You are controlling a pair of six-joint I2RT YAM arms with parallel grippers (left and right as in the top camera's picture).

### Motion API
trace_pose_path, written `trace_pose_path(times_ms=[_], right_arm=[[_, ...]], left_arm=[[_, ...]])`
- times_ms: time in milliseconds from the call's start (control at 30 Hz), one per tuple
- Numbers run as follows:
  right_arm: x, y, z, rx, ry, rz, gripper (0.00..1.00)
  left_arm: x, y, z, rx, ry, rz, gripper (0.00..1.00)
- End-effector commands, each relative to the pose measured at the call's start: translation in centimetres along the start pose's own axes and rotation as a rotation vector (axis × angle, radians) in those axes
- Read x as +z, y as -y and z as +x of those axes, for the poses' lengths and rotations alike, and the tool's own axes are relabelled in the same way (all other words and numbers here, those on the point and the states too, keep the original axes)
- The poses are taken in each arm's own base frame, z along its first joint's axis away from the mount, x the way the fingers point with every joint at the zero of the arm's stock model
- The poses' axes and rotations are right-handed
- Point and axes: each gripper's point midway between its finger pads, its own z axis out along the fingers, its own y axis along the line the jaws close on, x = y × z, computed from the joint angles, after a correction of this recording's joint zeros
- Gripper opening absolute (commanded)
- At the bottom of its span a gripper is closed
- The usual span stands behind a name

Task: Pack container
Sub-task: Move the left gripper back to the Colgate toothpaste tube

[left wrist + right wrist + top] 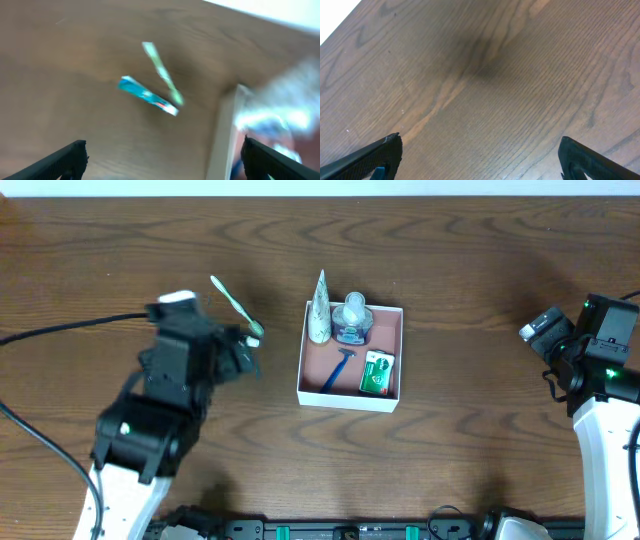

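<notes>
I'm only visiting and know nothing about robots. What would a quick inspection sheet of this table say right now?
Surface: brown wood-grain table.
Job's things: container mid-table, holding a white tube, a clear bottle, a blue razor and a green-and-white carton. A green toothbrush and a blurred teal item lie outside, to its left.
Clutter: nothing seen.
Grippers: left gripper open, empty, near the toothbrush. Right gripper open, empty, over bare wood.
Cables: black cable running to the left arm.
Surroundings: pale strip beyond the far edge; dark metal frame with green parts along the near edge.
</notes>
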Motion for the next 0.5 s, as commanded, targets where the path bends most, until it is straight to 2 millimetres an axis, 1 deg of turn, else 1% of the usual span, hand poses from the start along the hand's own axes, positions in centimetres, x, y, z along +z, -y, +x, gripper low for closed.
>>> trace_pose_path(times_ms=[0, 33, 67, 133, 233, 333, 467], right_arm=[[-0.2, 0.0, -0.5, 0.019, 0.011, -0.002, 0.99], [-0.2, 0.0, -0.5, 0.019, 0.01, -0.002, 0.99], [-0.2, 0.0, -0.5, 0.019, 0.011, -0.002, 0.99], [-0.2, 0.0, -0.5, 0.019, 0.01, -0.002, 0.99], [-0.2, 0.0, -0.5, 0.019, 0.011, -0.003, 0.99], [-0.2, 0.0, -0.5, 0.019, 0.011, -0.002, 0.99], [-0.2, 0.0, -0.5, 0.019, 0.011, -0.003, 0.99]], left_arm=[[2.8, -2.8, -0.1, -0.37, 0.004, -0.162, 0.98], [3.8, -2.9, 0.4, -0.418, -0.019, -0.183, 0.98], [4.4, -2.7, 0.9, -0.429, -0.043, -0.191, 0.98], [5.8, -2.2, 2.1, -0.415, -0.106, -0.201, 0.98], [7.2, -2.4, 3.3, -0.393, -0.159, -0.24, 0.98], [8.9, -2.0, 3.5, -0.389, -0.17, -0.25, 0.98], [12.0, -0.6, 3.5, -0.416, -0.175, -0.22, 0.98]])
